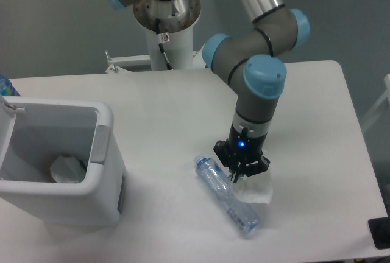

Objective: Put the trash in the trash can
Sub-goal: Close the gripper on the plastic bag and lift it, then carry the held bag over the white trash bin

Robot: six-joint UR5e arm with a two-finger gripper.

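Grasp stage of the wrapper pick. The gripper points straight down with its fingers drawn together on the top edge of the translucent white wrapper, which hangs or trails from the fingertips toward 5 o'clock; whether its lower edge rests on the table or has cleared it cannot be told. The crinkled water bottle lies flat just beside the wrapper at its 9 o'clock side, cap end toward 10 o'clock, base toward 4 o'clock, apparently touching or overlapped by the wrapper near its middle. The trash can stands well apart at 9 o'clock from the gripper, lid open, with one pale crumpled piece visible in its bottom. Judged next move: raise the wrapper clear of the bottle and the bin's thick rim, carry it toward 9 o'clock over the opening, then release; the bottle remains to be fetched after. The fingertips are masked by the gripper body and the wrapper, so the depth of the pinch is unclear; the bin's left side and its lid are cut off by the frame edge.
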